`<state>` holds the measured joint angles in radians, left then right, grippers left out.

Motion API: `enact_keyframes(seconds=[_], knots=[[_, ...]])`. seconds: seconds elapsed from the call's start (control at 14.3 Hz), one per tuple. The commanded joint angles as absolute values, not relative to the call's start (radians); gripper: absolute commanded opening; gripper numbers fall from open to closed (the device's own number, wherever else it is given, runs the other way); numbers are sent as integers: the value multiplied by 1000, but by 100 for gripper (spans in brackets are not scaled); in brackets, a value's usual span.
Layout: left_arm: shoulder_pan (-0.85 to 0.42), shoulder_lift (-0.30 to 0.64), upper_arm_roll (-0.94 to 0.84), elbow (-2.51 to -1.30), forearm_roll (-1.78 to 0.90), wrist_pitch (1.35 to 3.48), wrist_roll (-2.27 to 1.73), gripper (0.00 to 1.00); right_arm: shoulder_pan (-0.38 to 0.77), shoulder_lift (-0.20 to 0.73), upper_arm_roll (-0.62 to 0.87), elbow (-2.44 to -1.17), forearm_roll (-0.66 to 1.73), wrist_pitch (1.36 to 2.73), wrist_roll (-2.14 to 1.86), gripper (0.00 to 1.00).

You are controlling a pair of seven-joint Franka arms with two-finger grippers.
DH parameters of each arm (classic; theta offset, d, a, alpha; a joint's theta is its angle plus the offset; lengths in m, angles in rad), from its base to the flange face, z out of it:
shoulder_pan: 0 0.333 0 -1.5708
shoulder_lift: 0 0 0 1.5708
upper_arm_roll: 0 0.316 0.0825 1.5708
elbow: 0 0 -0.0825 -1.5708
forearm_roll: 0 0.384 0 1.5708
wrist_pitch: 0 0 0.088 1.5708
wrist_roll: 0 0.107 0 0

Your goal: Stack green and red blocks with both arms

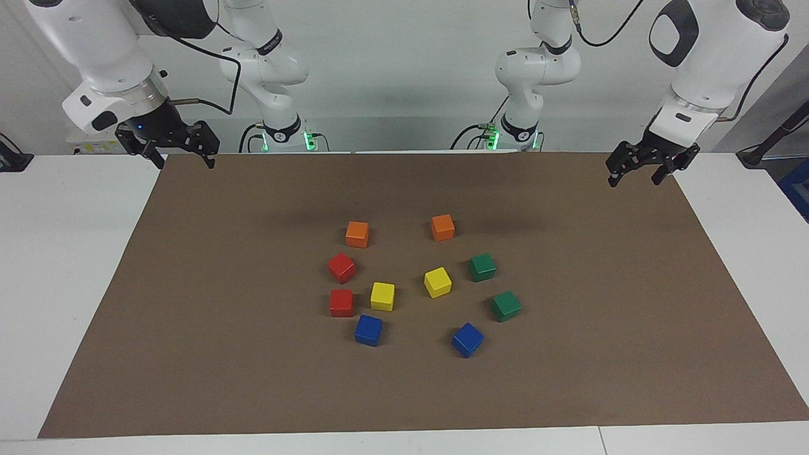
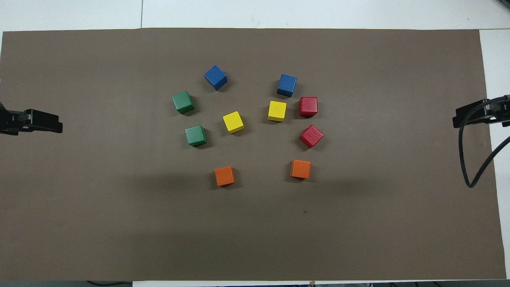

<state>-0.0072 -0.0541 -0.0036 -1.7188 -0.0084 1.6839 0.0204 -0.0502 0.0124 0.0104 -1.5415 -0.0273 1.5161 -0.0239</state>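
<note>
While unstacked on the mat [image 1: 189,316], green and red blocks [image 1: 482,267]; both arms' fingers released, empty.

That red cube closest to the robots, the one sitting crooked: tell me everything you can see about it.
The small bright red matte cube nearer the robots looks solid, with plain unmarked faces and crisp edges. It rests flat on the brown mat, turned cornerwise to the mat's edges. It touches no other block; its red twin lies just farther from the robots, an orange cube nearer them. No fingers are close to it.
</note>
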Motion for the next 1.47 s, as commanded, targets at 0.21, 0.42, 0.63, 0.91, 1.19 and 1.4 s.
enact_keyframes(seconds=[0.21,0.42,0.63,0.91,1.19,1.4], knots=[[-6,-83,-5,-1749,-23,1701,29,100,-63,-8,18,-1569,-31,1542,-3,100],[-8,-84,-5,-1747,-23,1704,23,100,-63,-11,18,-1575,-31,1540,-3,100],[-6,-84,-5,-1752,-23,1707,31,100,-13,-47,28,-1681,-31,1618,114,100],[-81,-81,-5,-1802,-26,1802,-102,100,173,-34,28,-1835,-31,1883,331,100],[-214,6,-5,-1861,-26,1949,-288,100,247,90,28,-1836,-31,2000,488,100],[-284,122,-5,-1864,-26,2064,-394,100,279,158,28,-1839,-29,2077,557,100]])
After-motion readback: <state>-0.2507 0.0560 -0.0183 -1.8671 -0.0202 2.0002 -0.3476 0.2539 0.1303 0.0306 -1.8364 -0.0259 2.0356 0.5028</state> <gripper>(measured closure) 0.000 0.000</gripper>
